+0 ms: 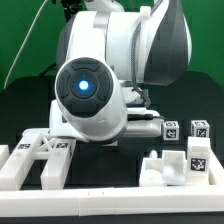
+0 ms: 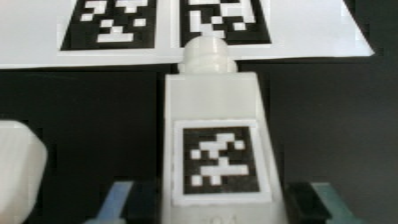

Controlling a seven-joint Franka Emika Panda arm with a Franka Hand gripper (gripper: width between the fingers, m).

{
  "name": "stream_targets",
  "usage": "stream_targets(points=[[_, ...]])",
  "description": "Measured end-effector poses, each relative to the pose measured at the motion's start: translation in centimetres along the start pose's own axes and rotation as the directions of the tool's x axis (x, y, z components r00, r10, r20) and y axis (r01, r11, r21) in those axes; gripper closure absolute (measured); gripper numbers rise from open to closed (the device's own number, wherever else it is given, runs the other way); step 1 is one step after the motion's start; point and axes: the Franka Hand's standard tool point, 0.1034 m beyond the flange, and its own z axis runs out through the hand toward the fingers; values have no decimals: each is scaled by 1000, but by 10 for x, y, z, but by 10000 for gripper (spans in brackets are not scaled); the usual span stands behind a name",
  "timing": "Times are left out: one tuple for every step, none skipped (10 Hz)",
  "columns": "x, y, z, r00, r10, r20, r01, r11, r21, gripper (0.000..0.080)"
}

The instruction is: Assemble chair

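Wrist view: one chair leg (image 2: 217, 130) lay flat on the dark counter (image 2: 338, 120), tag face up, its narrowed peg end toward the marker board (image 2: 302, 50). The peg tip met the board's edge in the picture; could not tell whether it touched. The fingers (image 2: 121, 203) stood apart, one on each long side of the leg, with the leg clamped between them. Judged this a grasp already closed. The hand was lined up along the leg's axis so that the grip bore on the two flat sides, and the upturned tag was probably there for tracking. Another white part (image 2: 15, 170) sat just beside the leg, near one finger, and might be nudged if the hand drifted that way. Exterior view: the arm (image 1: 100, 90) was bent low over the counter and hid both leg and fingers. A cross-braced chair panel (image 1: 45, 150) lay on the exterior view's left and blocky tagged chair pieces (image 1: 185, 160) on the exterior view's right, all loose and unjoined. Assembly looked barely begun, and the spread layout seemed meant to leave room for reaching each part.
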Motion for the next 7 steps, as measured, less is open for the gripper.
stream_targets(points=[[-10, -7, -27, 1000, -8, -29, 8, 1000, 10, 514], [-19, -13, -52, 998, -9, -61, 10, 1000, 18, 514], [-25, -14, -71, 995, -24, -98, 25, 1000, 14, 514], [-20, -10, -78, 986, -71, -154, 71, 997, -4, 514], [-14, -5, -71, 973, -88, -211, 85, 996, -20, 514], [-13, -5, -72, 961, -80, -264, 77, 997, -21, 514], [-10, -4, -78, 935, -80, -346, 75, 997, -28, 514]])
